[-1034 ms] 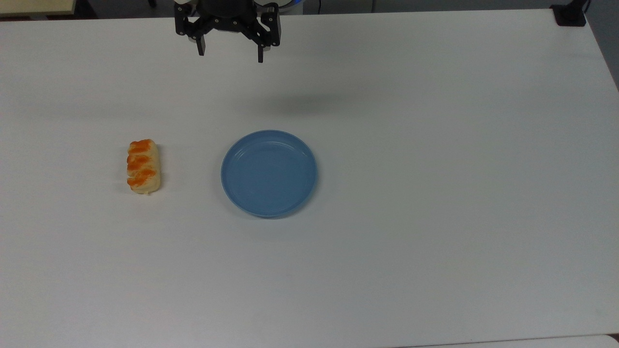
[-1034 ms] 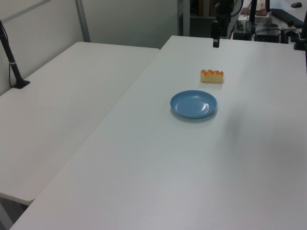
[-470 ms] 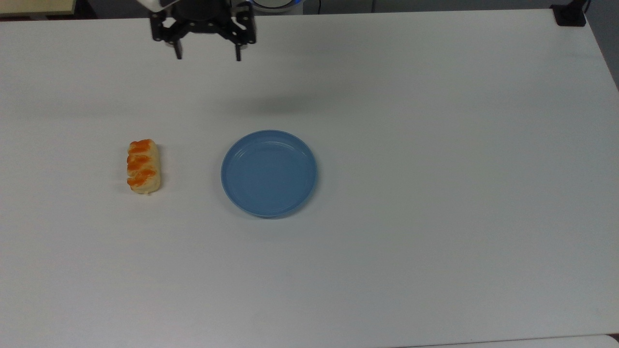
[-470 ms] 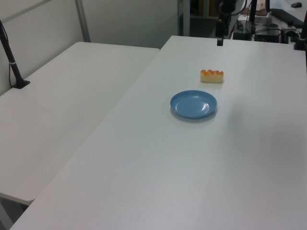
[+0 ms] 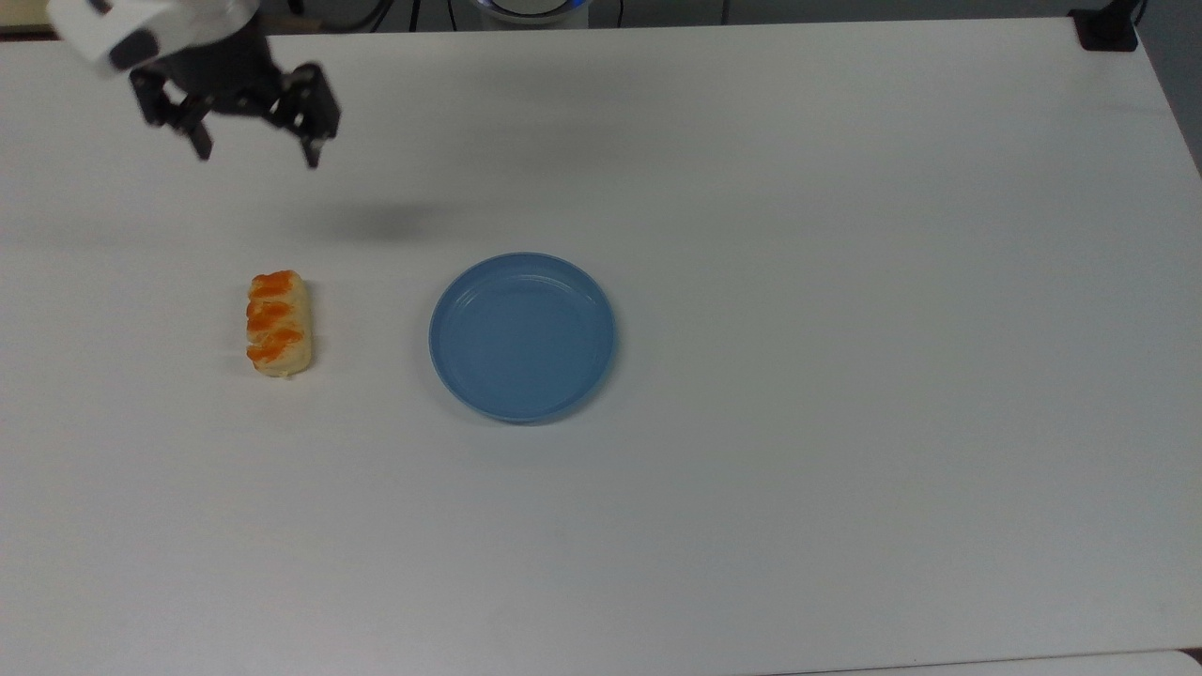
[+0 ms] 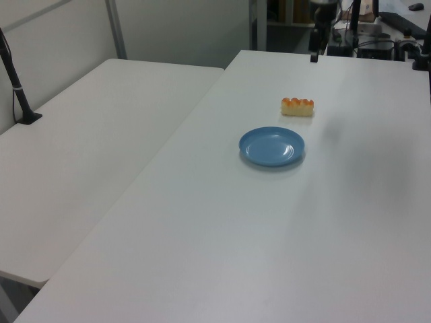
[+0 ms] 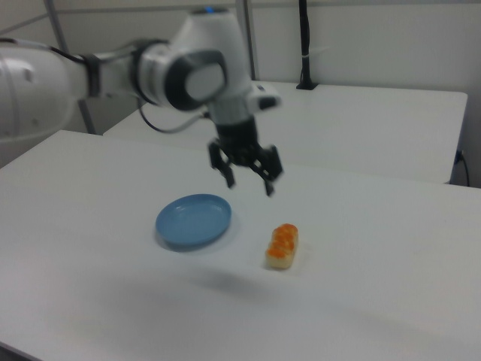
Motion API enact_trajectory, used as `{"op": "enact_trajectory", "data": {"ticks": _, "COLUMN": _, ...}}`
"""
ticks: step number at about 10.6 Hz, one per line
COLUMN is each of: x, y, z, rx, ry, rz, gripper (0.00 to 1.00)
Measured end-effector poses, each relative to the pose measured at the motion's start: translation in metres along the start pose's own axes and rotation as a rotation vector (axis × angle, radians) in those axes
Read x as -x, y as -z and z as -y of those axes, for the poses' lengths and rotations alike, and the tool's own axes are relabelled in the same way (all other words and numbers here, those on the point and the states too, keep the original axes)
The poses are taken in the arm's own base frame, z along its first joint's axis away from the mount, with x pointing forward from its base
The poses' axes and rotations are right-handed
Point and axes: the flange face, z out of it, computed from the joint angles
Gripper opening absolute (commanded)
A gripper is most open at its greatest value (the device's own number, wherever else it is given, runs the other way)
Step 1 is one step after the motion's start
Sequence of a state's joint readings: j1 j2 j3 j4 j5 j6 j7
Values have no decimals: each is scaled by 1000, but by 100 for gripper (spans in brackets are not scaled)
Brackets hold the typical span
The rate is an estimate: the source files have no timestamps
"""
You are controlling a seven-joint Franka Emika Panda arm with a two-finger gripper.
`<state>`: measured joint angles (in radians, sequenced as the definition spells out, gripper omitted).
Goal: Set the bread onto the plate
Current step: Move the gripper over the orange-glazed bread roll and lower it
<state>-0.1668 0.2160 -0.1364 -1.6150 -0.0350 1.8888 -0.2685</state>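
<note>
The claw hangs in the air with its two fingers spread wide and nothing between them. In the top view it is near the upper left corner, above the white surface, and its shadow falls on the surface a little to the top view's right of it. In the right view the claw is high over the surface, between the plate and the bread but above both.

The bread lies flat on the surface, well apart from the claw: in the top view it is below the claw and almost in the same column, only slightly to the top view's right. Its long axis runs up and down in the top view, so I judge the fingers, which open roughly left to right there, are already about across its short width. The coming move, I think, needs mainly travel toward the bread and then a descent.

The plate is empty, beside the bread on the top view's right, not touching it.
</note>
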Motion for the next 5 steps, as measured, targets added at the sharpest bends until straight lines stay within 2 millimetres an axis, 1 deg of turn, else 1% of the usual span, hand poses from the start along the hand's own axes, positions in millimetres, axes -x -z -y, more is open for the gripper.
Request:
{"op": "enact_trajectory", "data": {"ticks": 1, "x": -8, "y": -35, "z": -18, "rx": 8, "ry": -12, "rz": 3, "gripper": 100}}
{"op": "enact_trajectory", "data": {"ticks": 2, "x": -17, "y": -72, "z": -29, "rx": 16, "ry": -20, "rz": 5, "gripper": 100}}
{"op": "enact_trajectory", "data": {"ticks": 3, "x": -24, "y": -109, "z": -36, "rx": 23, "ry": -23, "rz": 6, "gripper": 100}}
{"op": "enact_trajectory", "data": {"ticks": 4, "x": -30, "y": -137, "z": -37, "rx": 28, "ry": -19, "rz": 9, "gripper": 100}}
{"op": "enact_trajectory", "data": {"ticks": 5, "x": -33, "y": -157, "z": -35, "rx": 27, "ry": -13, "rz": 17, "gripper": 100}}
